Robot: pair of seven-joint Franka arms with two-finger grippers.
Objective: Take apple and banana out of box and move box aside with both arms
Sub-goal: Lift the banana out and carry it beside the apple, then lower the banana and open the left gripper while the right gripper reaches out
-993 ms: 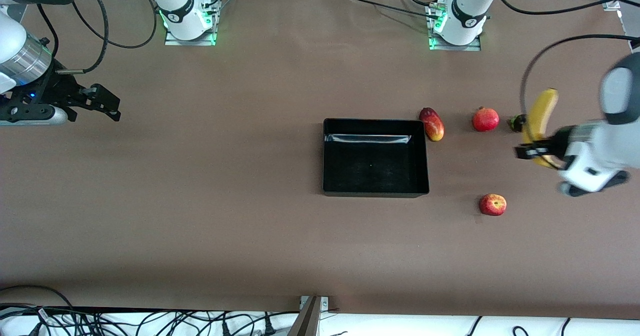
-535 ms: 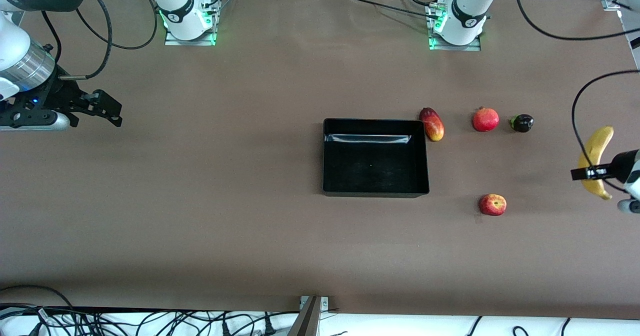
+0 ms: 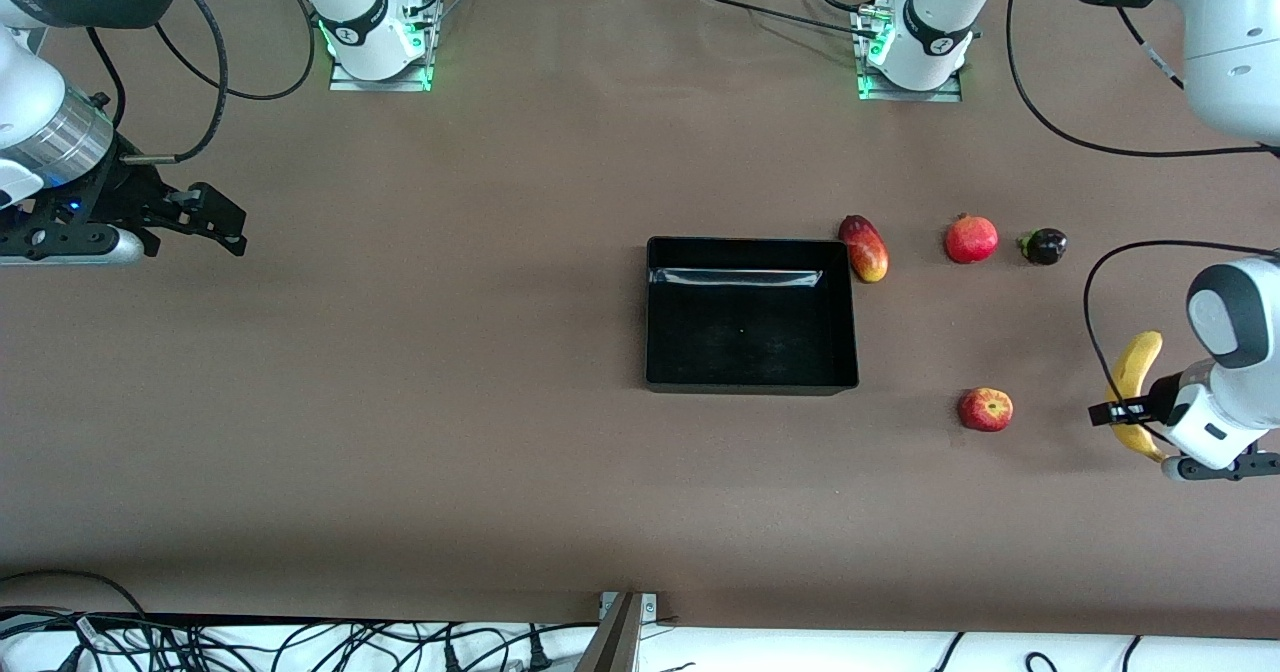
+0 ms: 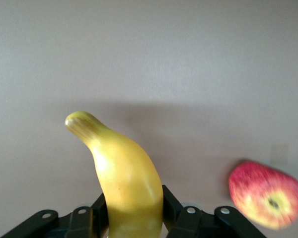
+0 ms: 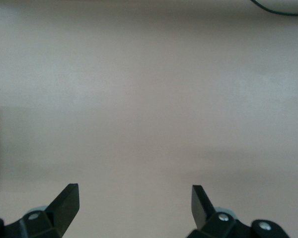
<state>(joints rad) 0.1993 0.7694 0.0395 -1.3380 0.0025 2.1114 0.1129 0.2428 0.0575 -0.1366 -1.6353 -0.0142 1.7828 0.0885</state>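
Observation:
The yellow banana [image 3: 1134, 388] hangs in the air over the left arm's end of the table, and my left gripper [image 3: 1118, 414] is shut on its lower part. In the left wrist view the banana [image 4: 123, 173] stands up between the black fingers [image 4: 170, 201], with the red apple [image 4: 266, 193] on the table beside it. The apple [image 3: 986, 409] lies between the banana and the black box [image 3: 750, 342], which has nothing in it. My right gripper [image 3: 218, 222] waits open over the right arm's end of the table, its fingers [image 5: 68, 198] wide apart over bare table.
A red-yellow mango [image 3: 864, 248] lies against the box's corner. A round red pomegranate [image 3: 971, 239] and a small dark purple fruit [image 3: 1043, 246] sit in a row beside it, farther from the camera than the apple. Black cables loop above the left arm's end of the table.
The left gripper carried the banana away from over the purple fruit, out toward the table's end, and now holds it lower, beside the apple. The right gripper barely shifted.

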